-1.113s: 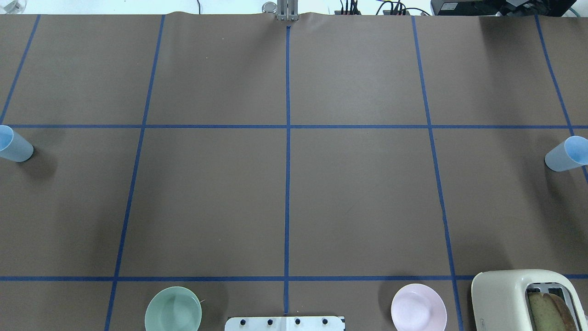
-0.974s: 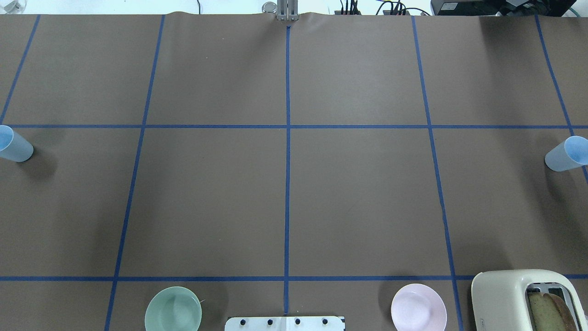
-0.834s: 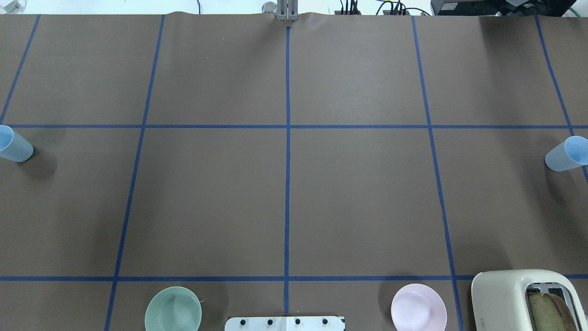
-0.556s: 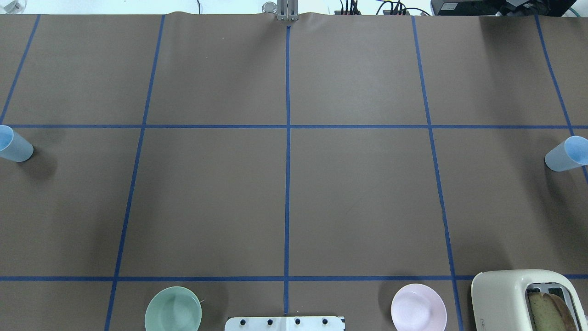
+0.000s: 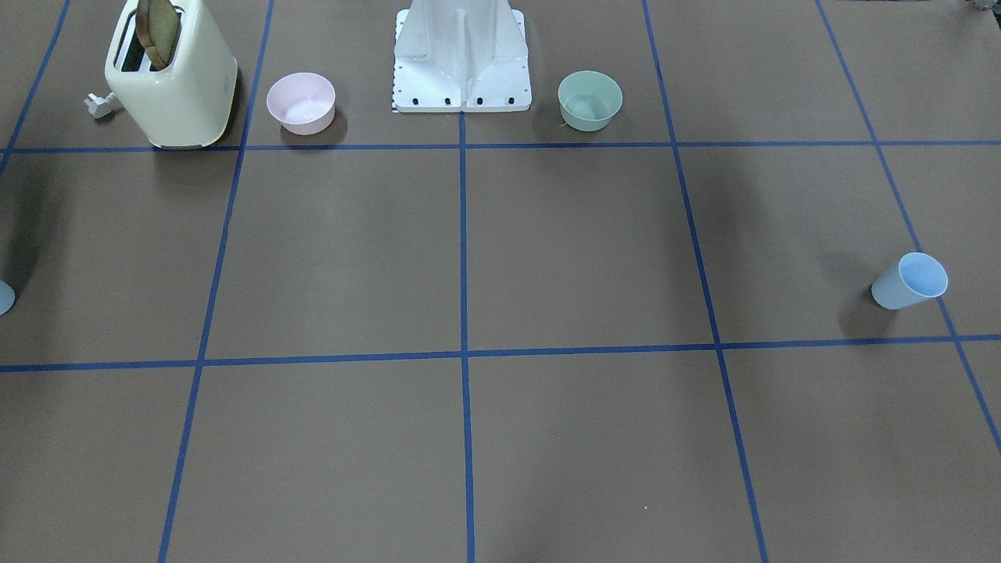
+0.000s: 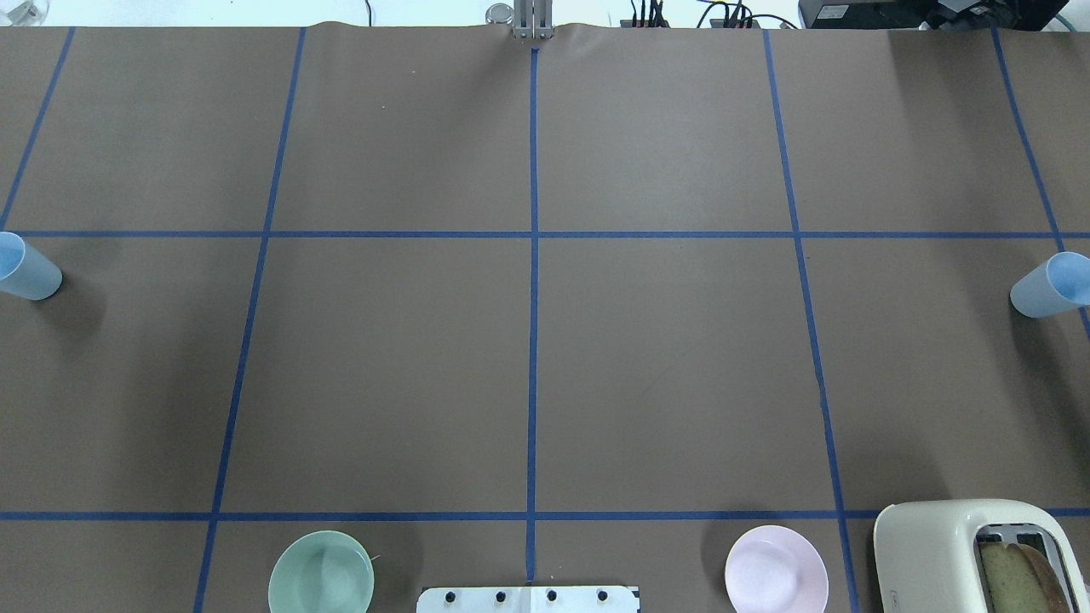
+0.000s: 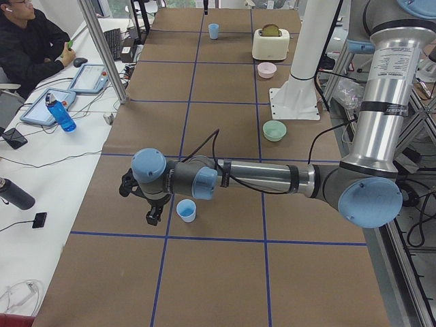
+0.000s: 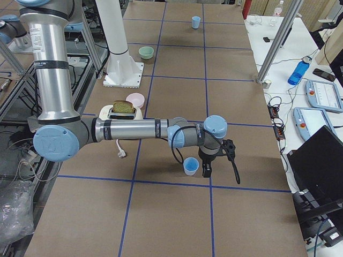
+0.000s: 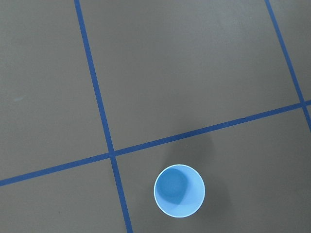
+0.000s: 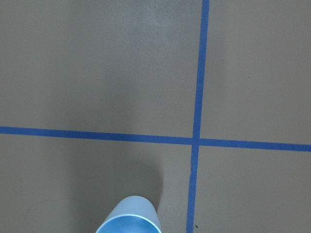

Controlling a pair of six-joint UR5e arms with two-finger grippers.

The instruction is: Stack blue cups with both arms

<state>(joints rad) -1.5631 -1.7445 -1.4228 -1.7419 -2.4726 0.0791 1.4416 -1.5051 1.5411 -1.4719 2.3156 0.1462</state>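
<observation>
Two pale blue cups stand upright on the brown table. One cup point(image 6: 25, 271) is at the far left edge of the overhead view; it also shows in the left wrist view point(image 9: 179, 191). The other cup point(image 6: 1049, 285) is at the far right edge; it shows in the right wrist view point(image 10: 129, 216). In the exterior left view my left gripper point(image 7: 151, 216) hangs just beside its cup point(image 7: 186, 210). In the exterior right view my right gripper point(image 8: 206, 169) hangs just beside its cup point(image 8: 191, 166). Both grippers are open.
A cream toaster point(image 6: 971, 553) with bread in it stands near right. A pink bowl point(image 6: 776, 569) and a mint-green bowl point(image 6: 321, 572) flank the white base point(image 6: 528, 598). An operator point(image 7: 27, 41) sits at a side desk beyond the table's far edge.
</observation>
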